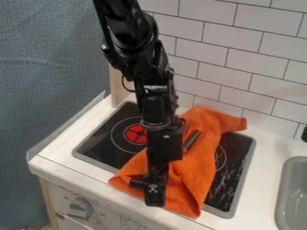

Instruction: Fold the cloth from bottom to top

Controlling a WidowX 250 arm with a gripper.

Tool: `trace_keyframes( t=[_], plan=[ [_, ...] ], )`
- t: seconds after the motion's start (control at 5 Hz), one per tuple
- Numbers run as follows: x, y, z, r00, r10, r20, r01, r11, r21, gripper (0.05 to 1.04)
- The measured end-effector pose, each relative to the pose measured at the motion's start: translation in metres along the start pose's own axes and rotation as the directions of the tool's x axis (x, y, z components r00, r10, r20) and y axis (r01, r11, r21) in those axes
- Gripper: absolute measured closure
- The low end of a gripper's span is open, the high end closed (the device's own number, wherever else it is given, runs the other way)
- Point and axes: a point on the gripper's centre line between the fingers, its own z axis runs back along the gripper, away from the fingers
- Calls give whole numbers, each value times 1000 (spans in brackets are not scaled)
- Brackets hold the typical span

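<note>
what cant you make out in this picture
All in the camera view:
- part of the orange cloth, behind the arm and gripper
- the stovetop beneath the cloth, covered by it
- the rest of the sink, cut off by the right edge
- what the dark thing is, cut off there too
- marks around the knob, too small

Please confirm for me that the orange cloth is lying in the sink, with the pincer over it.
Not quite: the camera view shows the orange cloth lying across the stove instead. The pincer is indeed over it.
</note>
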Motion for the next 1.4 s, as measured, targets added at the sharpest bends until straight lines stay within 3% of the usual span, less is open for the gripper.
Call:
trace_keyframes(
  t=[0.2,0.6,0.8,1.0,1.2,1.4],
  plan=[
    [-1,0,-1,1000,10,-5,-10,1000,0,145],
    [0,1,-2,999,32,1,-32,999,13,704],
    [-1,-1,-1,999,35,4,-36,999,10,881],
    [-1,-2,-2,999,45,3,-45,999,6,988],
    [-1,-3,-1,998,57,3,-57,998,-6,1022],
    [6,1,11,997,69,33,-69,997,14,1030]
  ],
)
